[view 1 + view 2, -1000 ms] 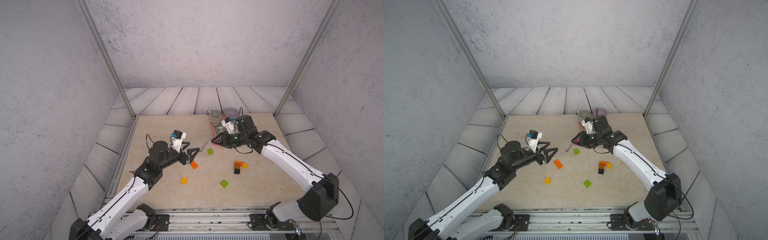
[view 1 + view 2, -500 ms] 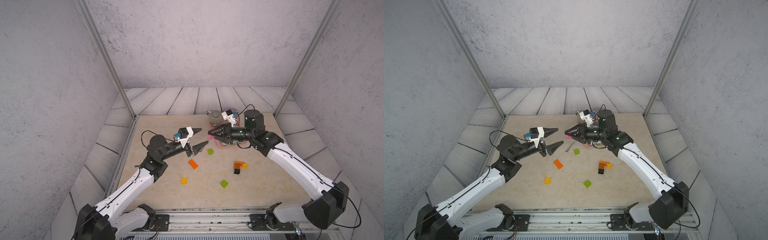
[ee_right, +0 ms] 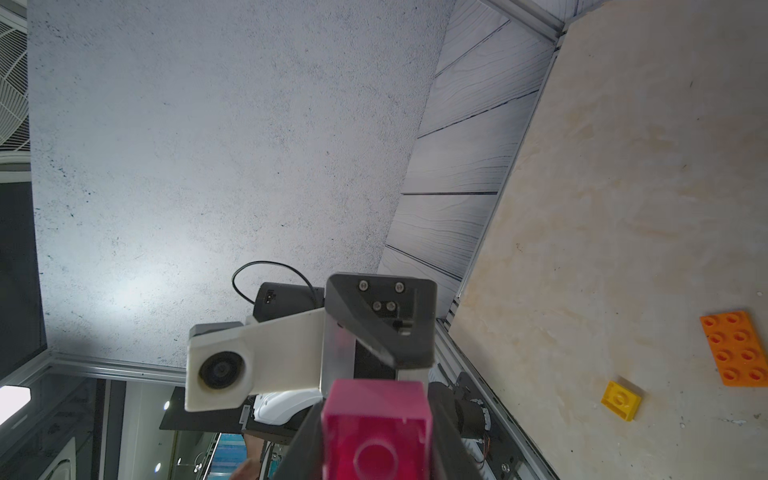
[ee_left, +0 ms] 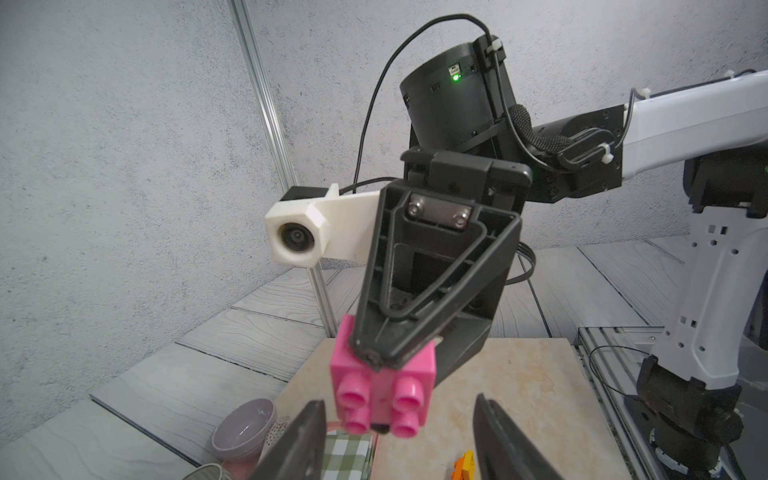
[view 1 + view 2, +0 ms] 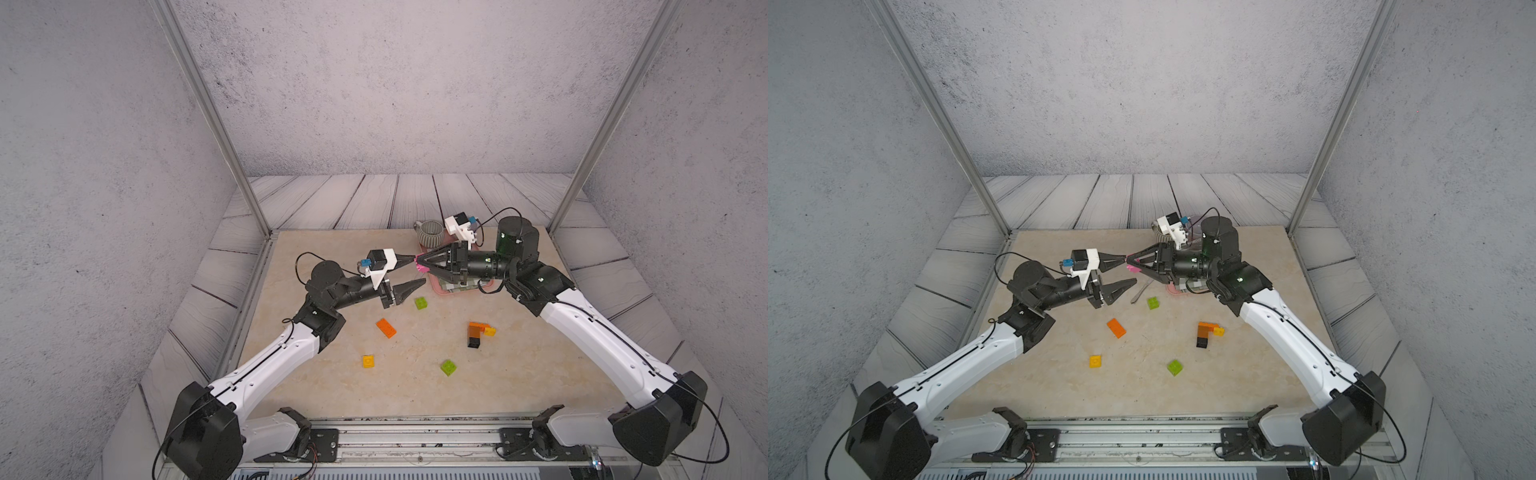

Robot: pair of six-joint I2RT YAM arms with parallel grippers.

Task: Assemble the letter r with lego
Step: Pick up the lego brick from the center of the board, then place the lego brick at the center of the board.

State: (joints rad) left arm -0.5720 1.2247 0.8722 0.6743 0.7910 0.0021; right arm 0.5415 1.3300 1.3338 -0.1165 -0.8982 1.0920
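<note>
1. Robotics lab test cell, not a home or shop.
2. Left arm (image 5: 266,365) & right arm (image 5: 602,345), white/blk, bolted to alu rail (image 5: 415,432) at bench front.
3. Grey textured panels (image 5: 395,83) + alu posts (image 5: 208,112) box in beige bench top (image 5: 415,395).
4. Wrist cam (image 4: 297,239) in white printed mount, exposed cabling.
5. Right wrist view: fan grille (image 3: 12,83), lit room (image 3: 137,436) outside cell.

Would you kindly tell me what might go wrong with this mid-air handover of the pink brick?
The right gripper pinches the magenta brick only at its fingertips; a nudge from the left gripper may twist or dislodge it.
The left fingers stand open on either side; if the right lets go early, the brick likely drops to the table.
The grippers' tips nearly meet in both top views and may collide.
</note>
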